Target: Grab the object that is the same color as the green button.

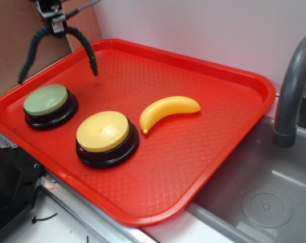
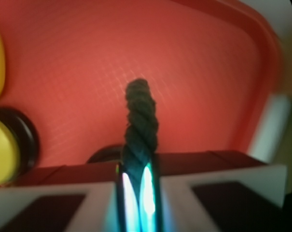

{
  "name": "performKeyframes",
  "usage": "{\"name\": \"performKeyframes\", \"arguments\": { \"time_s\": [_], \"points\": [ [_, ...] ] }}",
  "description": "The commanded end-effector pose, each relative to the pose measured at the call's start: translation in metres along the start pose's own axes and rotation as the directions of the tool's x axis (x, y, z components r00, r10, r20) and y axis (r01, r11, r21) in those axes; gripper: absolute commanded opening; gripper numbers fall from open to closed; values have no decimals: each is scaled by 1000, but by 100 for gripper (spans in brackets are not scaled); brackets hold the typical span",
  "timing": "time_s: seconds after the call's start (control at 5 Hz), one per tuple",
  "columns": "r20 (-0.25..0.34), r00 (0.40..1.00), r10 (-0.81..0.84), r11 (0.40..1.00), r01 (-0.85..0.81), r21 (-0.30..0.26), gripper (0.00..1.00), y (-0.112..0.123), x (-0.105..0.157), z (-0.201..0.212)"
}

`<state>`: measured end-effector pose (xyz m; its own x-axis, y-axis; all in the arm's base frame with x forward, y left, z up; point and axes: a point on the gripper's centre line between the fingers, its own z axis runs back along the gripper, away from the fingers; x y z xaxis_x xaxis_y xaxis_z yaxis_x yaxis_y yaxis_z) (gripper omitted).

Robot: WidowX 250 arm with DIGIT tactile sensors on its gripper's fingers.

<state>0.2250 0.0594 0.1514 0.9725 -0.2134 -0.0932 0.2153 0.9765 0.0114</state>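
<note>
A dark green twisted rope (image 1: pixel 85 44) hangs in an arch from my gripper (image 1: pixel 57 28) at the top left of the exterior view, lifted above the red tray (image 1: pixel 193 147). Both rope ends dangle down, one over the tray's far left corner. The gripper is shut on the rope's middle. In the wrist view the rope (image 2: pixel 141 121) stands up between the closed fingers of the gripper (image 2: pixel 138 181). The green button (image 1: pixel 46 99), a sage dome on a black base, sits on the tray's left side, below the gripper.
A yellow-domed button (image 1: pixel 102 131) and a yellow banana (image 1: pixel 168 110) lie on the tray's middle. A grey faucet (image 1: pixel 293 91) and a sink basin (image 1: pixel 264 202) are to the right. A cardboard sheet (image 1: pixel 11 40) stands behind at the left.
</note>
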Motion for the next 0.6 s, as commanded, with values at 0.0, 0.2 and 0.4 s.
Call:
{"name": "performKeyframes", "arguments": {
  "time_s": [0.0,0.2,0.4],
  "points": [
    [128,928,350,936,-350,-20,0,-35,30,78],
    [135,896,422,904,-428,17,0,-37,38,93],
    [115,916,384,921,-389,27,0,-35,42,88]
  ]
}}
